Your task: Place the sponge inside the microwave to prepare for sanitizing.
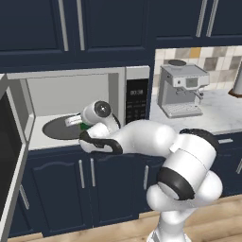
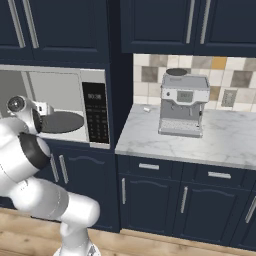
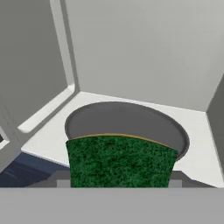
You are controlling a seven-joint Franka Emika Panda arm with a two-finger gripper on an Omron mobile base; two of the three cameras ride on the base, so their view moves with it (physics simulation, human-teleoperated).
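Green sponge (image 3: pixel 120 161) fills the near hand view, clamped between the gripper (image 3: pixel 119 183) jaws, poised over the dark turntable (image 3: pixel 131 120) inside the open microwave (image 1: pixel 137 97). Espresso machine (image 2: pixel 182 105) sits on the counter (image 2: pixel 225 137).

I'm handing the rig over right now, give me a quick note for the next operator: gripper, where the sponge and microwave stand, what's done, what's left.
Gripper: closed on the sponge, green side toward the hand camera.
Microwave: door swung open to the left; the hand is at the opening, with the sponge in front of the turntable and not yet resting on it.
Done: sponge picked up and carried to the microwave.
Left: move it a little further in, set it on the turntable, open the fingers, pull the arm out.
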